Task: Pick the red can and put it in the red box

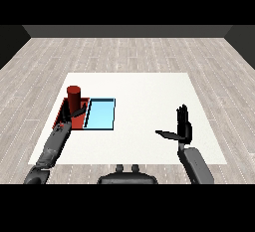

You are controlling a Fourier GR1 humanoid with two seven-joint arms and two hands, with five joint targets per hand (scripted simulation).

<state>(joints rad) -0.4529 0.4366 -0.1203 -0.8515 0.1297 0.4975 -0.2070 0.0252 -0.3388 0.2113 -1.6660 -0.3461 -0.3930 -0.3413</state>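
Reaching in from the near left corner of the table (149, 84), the left hand (75, 112) is hovering over the red tray (63, 112), its dark fingers lying against the lower part of the red can (74, 96); whether they are curling round it or already letting go, I cannot tell. That can is standing upright inside the red tray, toward its far end, near the table's left edge, with the light blue tray (101, 114) sitting just beside it on the right. Over by the near right corner the right hand (183, 129) is holding nothing, fingers straight up and thumb stretching out sideways (well apart from both trays). Placing appears to be the step in hand; next, the left hand would be needing to release and lift away without tipping the can
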